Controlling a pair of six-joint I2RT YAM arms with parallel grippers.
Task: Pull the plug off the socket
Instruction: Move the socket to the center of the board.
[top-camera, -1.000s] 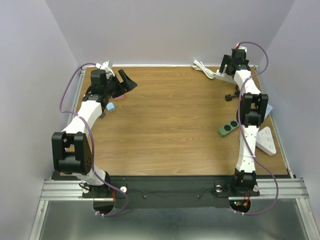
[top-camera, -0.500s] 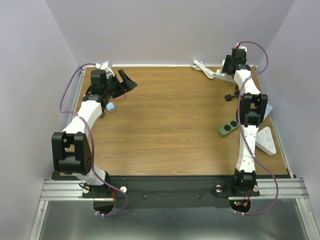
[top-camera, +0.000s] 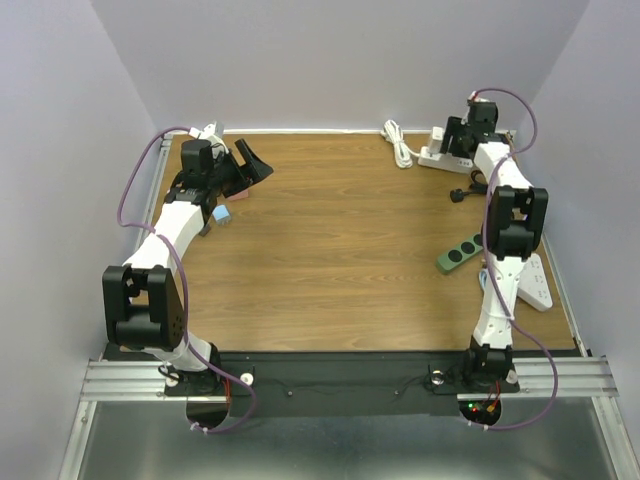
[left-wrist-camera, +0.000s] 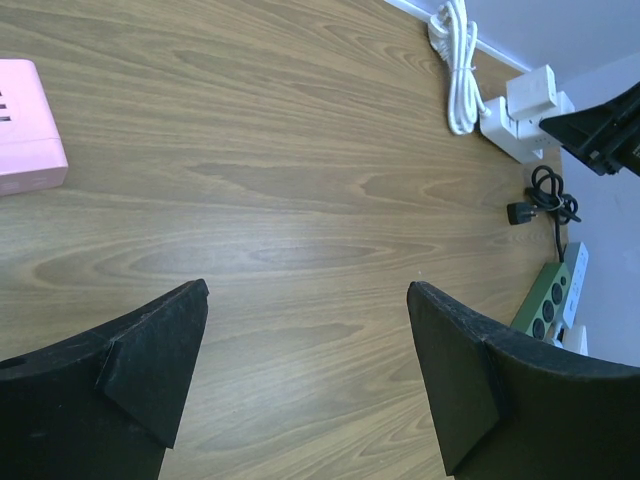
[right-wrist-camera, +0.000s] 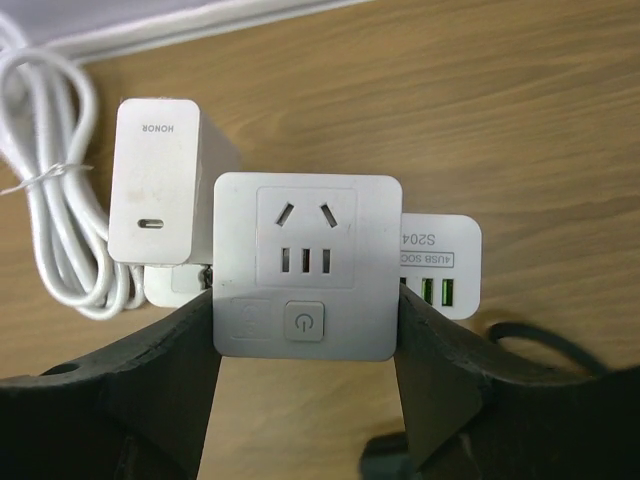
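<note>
While the left tool (left-wrist-camera: 305, 295) hangs wide open and empty over the counter (top-camera: 330, 230) at ten o'clock, near a pink box (left-wrist-camera: 25, 125), the right tool (right-wrist-camera: 305, 300) at one o'clock clamps the white socket (right-wrist-camera: 305, 250) by its sides. The white plug (right-wrist-camera: 153, 180) sits against the socket's nine o'clock side.

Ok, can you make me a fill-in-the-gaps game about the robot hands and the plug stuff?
1. The right hand holds the white square socket block between its two ___ fingers.
2. The white charger plug beside that block has the word ___ printed on it.
3. The left hand is ___, with nothing between its fingers.
4. The plastic power strip with round dark sockets on the wooden table is coloured ___.

Missing words: black, HONOR, open, green.
</note>
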